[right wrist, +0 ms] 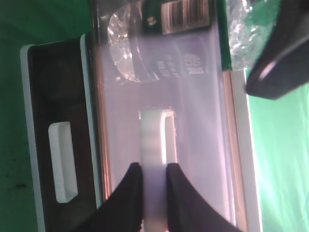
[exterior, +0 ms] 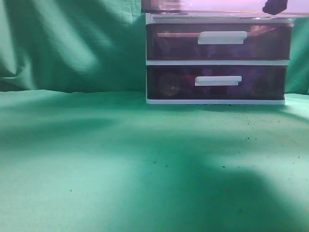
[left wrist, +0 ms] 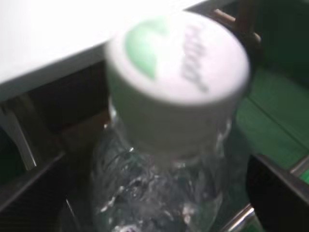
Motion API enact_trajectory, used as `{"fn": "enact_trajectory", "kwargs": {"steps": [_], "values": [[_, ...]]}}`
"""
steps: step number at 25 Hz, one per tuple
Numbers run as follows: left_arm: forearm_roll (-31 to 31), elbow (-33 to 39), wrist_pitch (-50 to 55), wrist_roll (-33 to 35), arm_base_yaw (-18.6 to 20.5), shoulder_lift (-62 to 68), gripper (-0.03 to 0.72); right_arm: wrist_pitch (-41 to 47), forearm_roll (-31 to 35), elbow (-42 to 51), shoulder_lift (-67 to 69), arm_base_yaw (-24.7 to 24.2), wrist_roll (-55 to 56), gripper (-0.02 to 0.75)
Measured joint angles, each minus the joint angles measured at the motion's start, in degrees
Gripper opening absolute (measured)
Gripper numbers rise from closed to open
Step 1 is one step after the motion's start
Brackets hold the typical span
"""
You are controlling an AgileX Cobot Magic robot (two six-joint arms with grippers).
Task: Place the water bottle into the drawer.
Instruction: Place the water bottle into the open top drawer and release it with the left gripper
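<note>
Clear water bottle [left wrist: 164,159] hangs in my left gripper [left wrist: 159,212], clamped, over pulled-out drawer [right wrist: 193,145]; right gripper [right wrist: 153,174] pinches white handle [right wrist: 155,145]. I judge opening done; lowering, release, closing left

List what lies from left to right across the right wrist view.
Green cloth → lower drawer's white handle → right tool pinching the top drawer's handle → cabinet's white frame → green cloth again.
</note>
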Motion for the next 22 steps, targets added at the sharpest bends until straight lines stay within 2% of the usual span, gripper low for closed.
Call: {"fn": "enact_trajectory", "kwargs": {"steps": [5, 6, 13, 17, 20, 22], "values": [[-1.1, 0.0, -9.0, -0.8, -0.2, 0.4, 0.643, 0.0, 0.7, 0.0, 0.0, 0.1, -0.1, 0.102], [-1.1, 0.0, -11.7, -0.8, -0.5, 0.8, 0.594, 0.0, 0.8, 0.0, 0.0, 0.1, -0.1, 0.102], [-0.9, -0.2, -35.5, -1.5, -2.3, 7.6, 0.594, 0.0, 1.2, 0.0, 0.0, 0.1, -0.1, 0.102], [0.6, -0.6, -51.6, -9.4, -2.4, 14.2, 0.594, 0.0, 2.1, 0.0, 0.0, 0.1, -0.1, 0.102], [3.4, -3.0, -55.0, -15.3, -2.7, 17.8, 0.594, 0.0, 2.4, 0.0, 0.0, 0.1, -0.2, 0.102], [7.6, -4.9, -55.3, -17.3, -2.8, 19.0, 0.594, 0.3, 2.7, 0.0, 0.0, 0.1, -0.2, 0.102]]}}
